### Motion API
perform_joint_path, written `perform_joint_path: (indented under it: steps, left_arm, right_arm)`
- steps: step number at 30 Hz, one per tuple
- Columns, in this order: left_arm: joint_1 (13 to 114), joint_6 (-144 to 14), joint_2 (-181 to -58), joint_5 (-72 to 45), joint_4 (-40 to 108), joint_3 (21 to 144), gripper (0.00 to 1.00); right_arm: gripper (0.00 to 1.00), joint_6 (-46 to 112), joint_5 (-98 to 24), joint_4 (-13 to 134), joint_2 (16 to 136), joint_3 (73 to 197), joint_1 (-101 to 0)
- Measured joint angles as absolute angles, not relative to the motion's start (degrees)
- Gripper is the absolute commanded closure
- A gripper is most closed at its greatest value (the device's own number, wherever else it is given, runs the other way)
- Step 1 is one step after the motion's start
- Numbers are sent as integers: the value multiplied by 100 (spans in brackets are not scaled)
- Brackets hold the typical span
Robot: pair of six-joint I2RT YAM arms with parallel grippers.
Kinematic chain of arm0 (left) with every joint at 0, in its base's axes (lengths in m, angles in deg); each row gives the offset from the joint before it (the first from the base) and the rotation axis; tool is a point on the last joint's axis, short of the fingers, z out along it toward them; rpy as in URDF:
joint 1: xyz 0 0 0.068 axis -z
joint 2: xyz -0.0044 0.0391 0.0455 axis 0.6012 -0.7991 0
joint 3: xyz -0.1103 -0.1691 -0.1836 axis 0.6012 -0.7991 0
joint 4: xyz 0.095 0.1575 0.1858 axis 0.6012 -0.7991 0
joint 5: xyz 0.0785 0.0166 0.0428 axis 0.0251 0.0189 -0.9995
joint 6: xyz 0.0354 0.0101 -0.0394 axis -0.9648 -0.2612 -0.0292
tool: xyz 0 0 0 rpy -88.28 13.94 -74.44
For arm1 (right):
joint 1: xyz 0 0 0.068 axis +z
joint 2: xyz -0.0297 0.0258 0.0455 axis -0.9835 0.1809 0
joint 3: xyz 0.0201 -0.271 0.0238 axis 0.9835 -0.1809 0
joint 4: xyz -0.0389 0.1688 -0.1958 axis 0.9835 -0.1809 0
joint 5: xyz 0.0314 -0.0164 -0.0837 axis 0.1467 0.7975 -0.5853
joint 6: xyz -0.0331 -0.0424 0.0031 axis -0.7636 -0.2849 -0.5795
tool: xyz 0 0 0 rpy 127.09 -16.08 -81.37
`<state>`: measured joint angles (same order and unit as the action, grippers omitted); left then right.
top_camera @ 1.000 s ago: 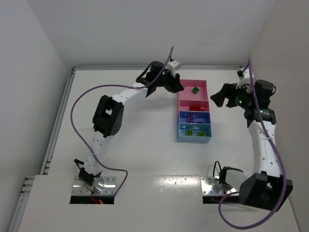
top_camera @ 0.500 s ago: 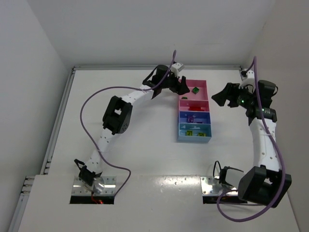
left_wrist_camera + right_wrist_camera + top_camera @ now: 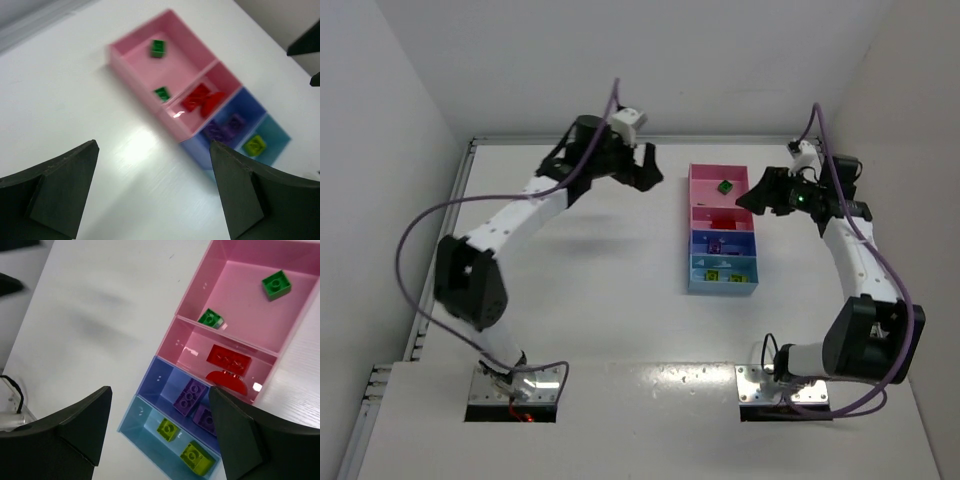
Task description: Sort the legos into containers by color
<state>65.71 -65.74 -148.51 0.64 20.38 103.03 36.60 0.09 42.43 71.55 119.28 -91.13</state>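
Left wrist, right wrist: we see left gripper [image 3: 153, 146] and right gripper [image 3: 160, 390] jaws wide apart, empty; legos [image 3: 276, 284] lie colour-sorted in tray [image 3: 195, 282].

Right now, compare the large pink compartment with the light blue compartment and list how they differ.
The large pink compartment is the roomier; the light blue compartment is clearly narrower. The pink one holds two green legos, lying well apart; the light blue one holds two yellow legos, closer together. Both are open-topped and hold one colour only.
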Motion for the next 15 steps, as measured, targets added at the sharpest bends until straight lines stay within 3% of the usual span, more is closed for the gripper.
perform_joint_path:
  steps: [7, 15]
  left_arm:
    - [5351, -6880, -12572, -896, 1847, 8375, 0]
    - [4912, -7040, -12259, -1129, 1334, 7070, 0]
  right_arm:
    - [21, 3658, -230, 4396, 7476, 11934, -8971]
    - [20, 3603, -457, 4490, 7493, 11932, -9032]
